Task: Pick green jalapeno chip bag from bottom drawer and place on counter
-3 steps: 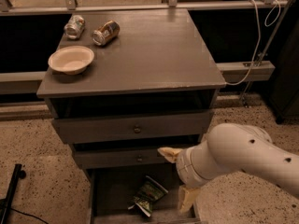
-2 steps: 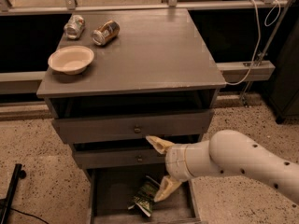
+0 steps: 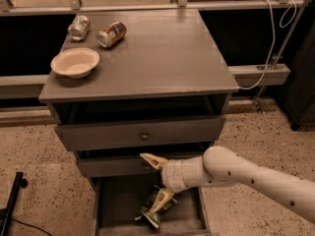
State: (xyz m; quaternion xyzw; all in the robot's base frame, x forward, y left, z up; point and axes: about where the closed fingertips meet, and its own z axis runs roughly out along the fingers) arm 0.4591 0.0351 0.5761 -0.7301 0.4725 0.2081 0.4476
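Bottom drawer [image 3: 120,205]: pulled out toward the near edge of the scene, a plain dark grey box with its inside open to view.

Chip bag [image 3: 147,217]: lies on the drawer floor, right of centre and toward the near end. It is small, crumpled and green, with white edges and pale print. It lies flat rather than upright. Its print cannot be read.

Gripper [image 3: 148,182]: reaches in from the right on a white arm [image 3: 246,175], in front of the middle drawer [image 3: 113,166] and above the open bottom drawer. The fingers [image 3: 153,160] are spread wide and hold nothing. The upper one lies across the middle drawer's front. The lower one slants down into the bottom drawer with its tip over the bag. Whether that tip touches the bag cannot be told.

Worktop [image 3: 167,58]: grey, flat and square, with worn edges. At its far left lie two cans [image 3: 111,34], both on their sides. A pale bowl [image 3: 75,62] stands upright just nearer than them, at the left edge.

Top drawer [image 3: 98,136]: carries a small knob [image 3: 144,136] at centre.
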